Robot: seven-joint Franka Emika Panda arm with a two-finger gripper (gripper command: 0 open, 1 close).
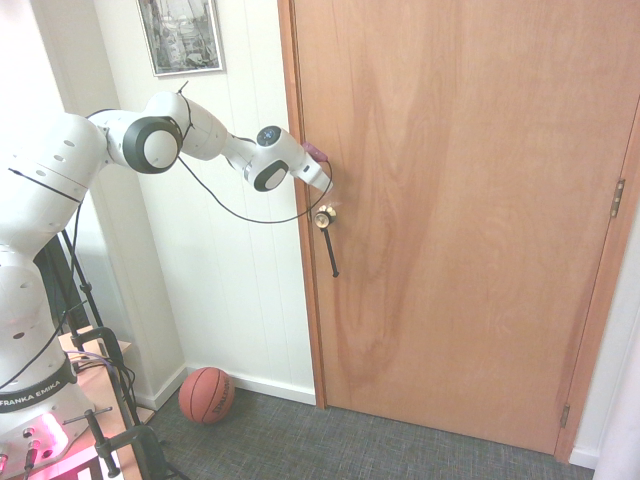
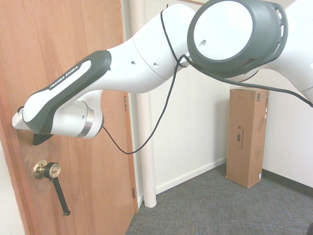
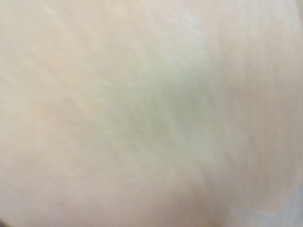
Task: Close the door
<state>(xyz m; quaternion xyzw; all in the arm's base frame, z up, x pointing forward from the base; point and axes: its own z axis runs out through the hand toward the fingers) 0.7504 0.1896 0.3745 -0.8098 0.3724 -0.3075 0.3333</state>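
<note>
And here is the gripper [image 1: 327,185], jaws together on nothing, up against or right beside the door [image 1: 450,220] near its latch edge, with the brass knob [image 1: 325,216] just below, at six o'clock from it, and the black rod [image 1: 331,253] slanting down from the knob. The door fills the right side of the first exterior view and looks seated in its frame, or very nearly! So the step in hand reads as the final press: a steady, square push on the bare wood, fingers kept shut, wrist well above the knob so nothing snags. Slow does it; a shove could skid. Farther along, at three o'clock, the upper hinge [image 1: 617,197] marks the pivot, so pushing here, opposite it, earns the best leverage. Then ease straight back.
</note>
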